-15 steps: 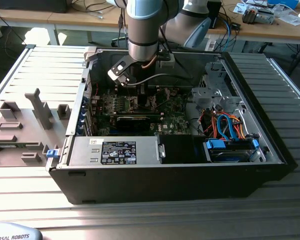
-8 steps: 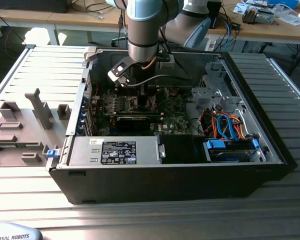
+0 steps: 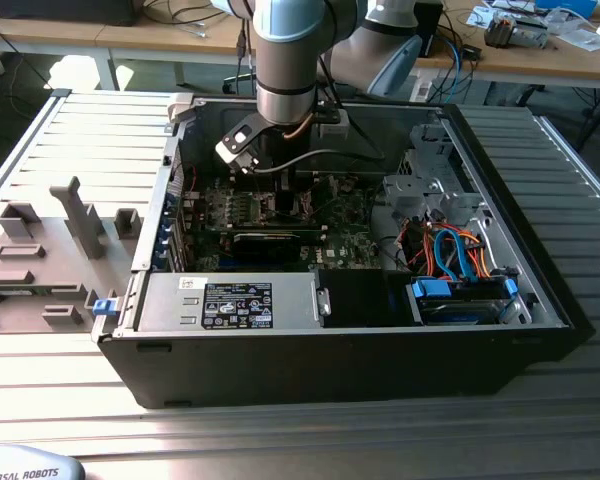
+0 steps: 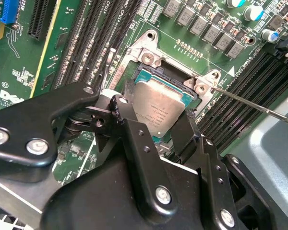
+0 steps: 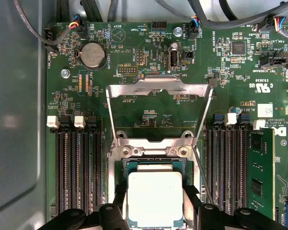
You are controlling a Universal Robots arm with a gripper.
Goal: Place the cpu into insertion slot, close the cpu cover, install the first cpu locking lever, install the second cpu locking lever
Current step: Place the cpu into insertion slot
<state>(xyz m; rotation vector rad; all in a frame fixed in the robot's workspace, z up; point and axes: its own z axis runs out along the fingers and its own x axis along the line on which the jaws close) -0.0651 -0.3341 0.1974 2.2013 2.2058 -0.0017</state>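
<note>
Here we are inside the open computer case point(image 3: 540, 300), the arm point(image 3: 285, 60) reaching straight down toward the motherboard point(image 5: 259, 96). Everything centres on the socket point(image 5: 151, 165). In the first wrist view the cpu point(image 5: 155, 199) is right over that socket, silver top up, square to it, with a sliver of its own blue-green board peeking out around its edges. The gripper point(image 4: 156, 112) is clamped on the chip: its black fingers point(image 4: 134, 139) press against two opposite edges, one on each side. Whether the chip is fully down in the socket or just above it, I cannot tell.

The cpu cover point(image 5: 161, 88) is swung open, hinged at the socket's edge opposite the gripper, and through its open centre the green board shows. A thin metal lever point(image 4: 249, 103) runs out from one corner of the socket, raised and unlatched. Rows of dark memory slots point(image 5: 79, 172) flank the socket on both sides, just beside it.
</note>
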